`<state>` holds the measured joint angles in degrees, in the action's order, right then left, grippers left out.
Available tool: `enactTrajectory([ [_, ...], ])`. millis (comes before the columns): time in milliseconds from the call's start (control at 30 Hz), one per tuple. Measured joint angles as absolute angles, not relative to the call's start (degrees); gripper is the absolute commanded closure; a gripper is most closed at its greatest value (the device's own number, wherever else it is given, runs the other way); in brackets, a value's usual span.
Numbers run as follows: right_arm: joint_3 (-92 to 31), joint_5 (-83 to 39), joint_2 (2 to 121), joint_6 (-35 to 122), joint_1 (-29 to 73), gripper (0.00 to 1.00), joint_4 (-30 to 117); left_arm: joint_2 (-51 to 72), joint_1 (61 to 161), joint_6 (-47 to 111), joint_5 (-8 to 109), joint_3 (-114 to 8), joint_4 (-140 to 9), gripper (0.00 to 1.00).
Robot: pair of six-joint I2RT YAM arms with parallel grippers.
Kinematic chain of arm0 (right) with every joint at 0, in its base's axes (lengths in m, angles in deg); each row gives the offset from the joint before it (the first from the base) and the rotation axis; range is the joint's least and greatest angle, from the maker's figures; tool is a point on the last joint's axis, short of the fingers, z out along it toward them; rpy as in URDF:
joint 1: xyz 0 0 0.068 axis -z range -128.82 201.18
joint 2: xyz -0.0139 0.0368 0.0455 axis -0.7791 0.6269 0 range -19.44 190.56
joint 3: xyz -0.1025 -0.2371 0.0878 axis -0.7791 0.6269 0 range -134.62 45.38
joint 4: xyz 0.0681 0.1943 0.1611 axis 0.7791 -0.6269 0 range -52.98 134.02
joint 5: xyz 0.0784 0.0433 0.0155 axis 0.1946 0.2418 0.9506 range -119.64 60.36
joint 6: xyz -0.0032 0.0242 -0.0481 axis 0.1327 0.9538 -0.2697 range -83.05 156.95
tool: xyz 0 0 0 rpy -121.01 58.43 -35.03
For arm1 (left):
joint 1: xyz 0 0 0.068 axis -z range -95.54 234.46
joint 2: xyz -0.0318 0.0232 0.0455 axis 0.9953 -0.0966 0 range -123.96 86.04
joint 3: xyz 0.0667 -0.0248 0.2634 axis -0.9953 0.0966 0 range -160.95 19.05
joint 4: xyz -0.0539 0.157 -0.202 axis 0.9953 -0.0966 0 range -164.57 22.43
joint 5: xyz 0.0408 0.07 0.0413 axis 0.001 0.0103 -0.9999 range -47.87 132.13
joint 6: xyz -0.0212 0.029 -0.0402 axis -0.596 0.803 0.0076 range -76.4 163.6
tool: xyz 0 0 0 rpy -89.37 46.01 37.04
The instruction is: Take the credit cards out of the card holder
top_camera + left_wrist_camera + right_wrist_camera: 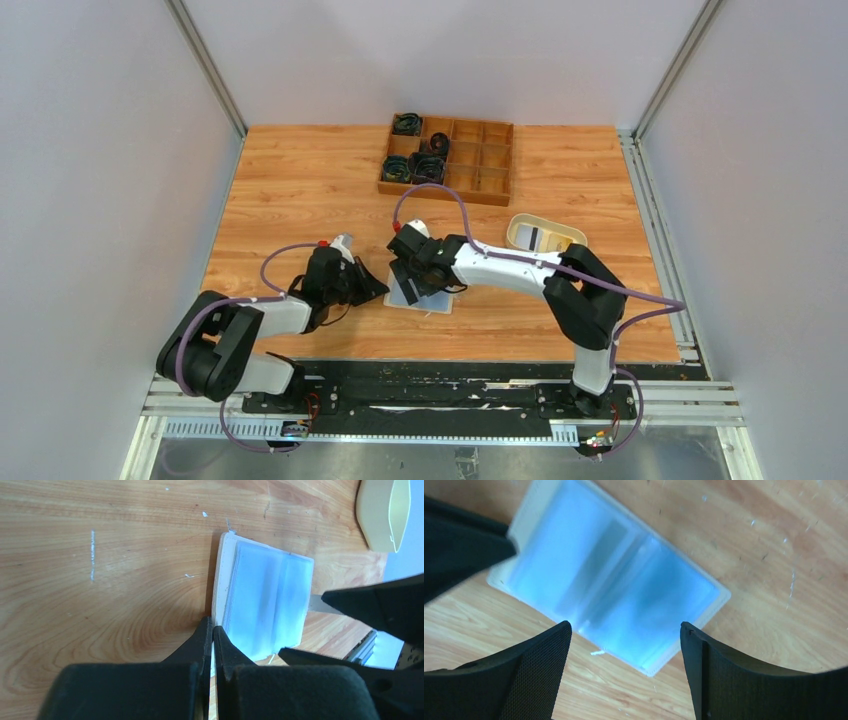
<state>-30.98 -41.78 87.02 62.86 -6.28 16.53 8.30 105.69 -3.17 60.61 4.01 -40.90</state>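
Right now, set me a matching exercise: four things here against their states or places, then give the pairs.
Things:
1 left gripper
2 right gripper
3 card holder
4 wooden box

States:
A lying open on the table
B jaws shut
C far side, holding dark coils
D jaws wide apart

Pairs: 1-B; 2-D; 3-A; 4-C

Our two arms — black and white
We see white shells between black joints on the left arm and right arm, a lilac cable looping along each, and matte black gripper fingers with fine mesh texture.
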Motion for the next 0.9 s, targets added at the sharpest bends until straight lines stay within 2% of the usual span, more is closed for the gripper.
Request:
enactTrajectory([
  [400,-31.9,-46.2,87.2,57.6,-14.2,0.16,10.5,8.9,105.7,-4.4,58.5,4.0,-42.4,1.0],
  [900,-34.2,-52.2,92.6,57.5,-13.0,0.15,8.4,10.9,105.7,-4.9,57.7,4.0,-45.4,1.0],
])
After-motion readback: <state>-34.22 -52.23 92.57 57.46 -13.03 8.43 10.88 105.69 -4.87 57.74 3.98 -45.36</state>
